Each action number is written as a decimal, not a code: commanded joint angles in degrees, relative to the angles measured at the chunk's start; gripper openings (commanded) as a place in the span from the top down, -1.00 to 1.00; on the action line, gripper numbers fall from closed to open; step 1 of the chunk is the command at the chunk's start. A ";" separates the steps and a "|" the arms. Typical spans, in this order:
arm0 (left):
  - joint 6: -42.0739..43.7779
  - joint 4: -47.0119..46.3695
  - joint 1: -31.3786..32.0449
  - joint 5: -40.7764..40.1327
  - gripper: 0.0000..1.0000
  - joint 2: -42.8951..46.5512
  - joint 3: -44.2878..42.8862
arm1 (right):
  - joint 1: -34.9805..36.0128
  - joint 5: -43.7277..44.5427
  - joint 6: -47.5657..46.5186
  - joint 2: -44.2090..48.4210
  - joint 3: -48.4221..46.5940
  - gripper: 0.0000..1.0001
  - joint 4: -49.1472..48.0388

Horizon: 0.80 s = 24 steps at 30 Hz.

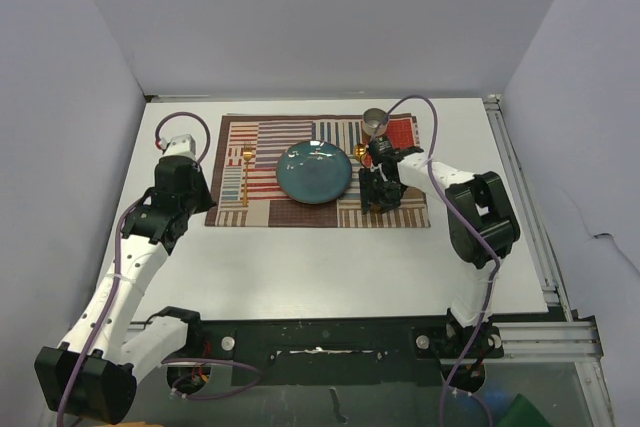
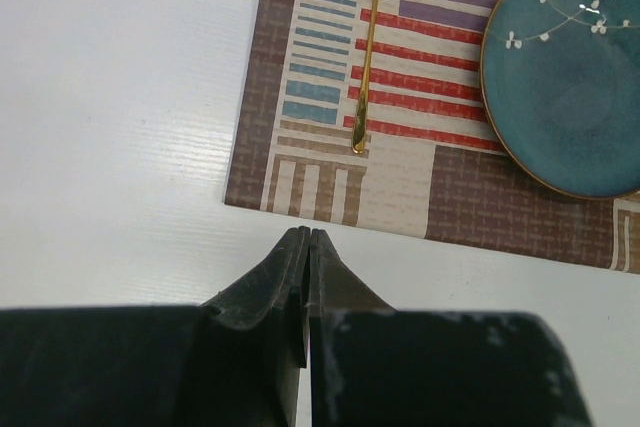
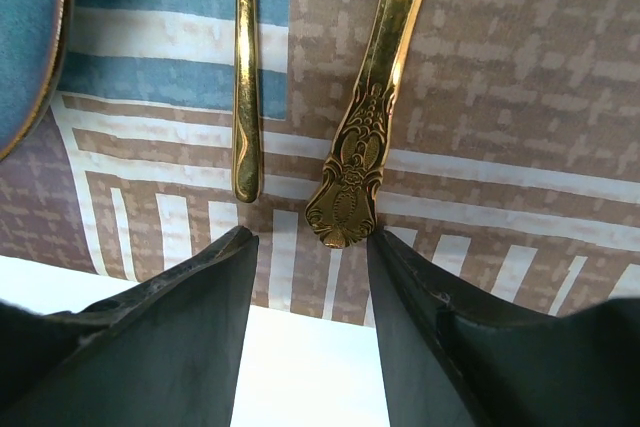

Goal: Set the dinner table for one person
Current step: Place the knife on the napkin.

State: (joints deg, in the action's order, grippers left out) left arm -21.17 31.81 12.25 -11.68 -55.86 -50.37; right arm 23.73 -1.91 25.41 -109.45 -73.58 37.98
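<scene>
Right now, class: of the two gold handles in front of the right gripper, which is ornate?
The embossed handle, broad with scrollwork, lying farther from the blue plate; the slim handle beside it is plain.

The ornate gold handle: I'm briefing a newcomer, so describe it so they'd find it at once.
Find the striped placemat with the teal plate at its middle. Right of the plate lie two gold handles. The ornate handle is the one farther from the plate, wider and embossed with scrollwork; its neighbour is slim and plain.
</scene>
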 commanded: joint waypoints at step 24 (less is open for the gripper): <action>1.10 -3.80 -0.63 0.37 1.00 -0.94 -0.40 | 4.02 19.56 -1.33 39.25 8.39 -0.32 -3.69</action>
State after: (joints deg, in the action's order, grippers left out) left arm -20.73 31.20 12.14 -11.68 -56.25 -50.09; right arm 28.27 11.31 24.84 -80.79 -66.96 37.47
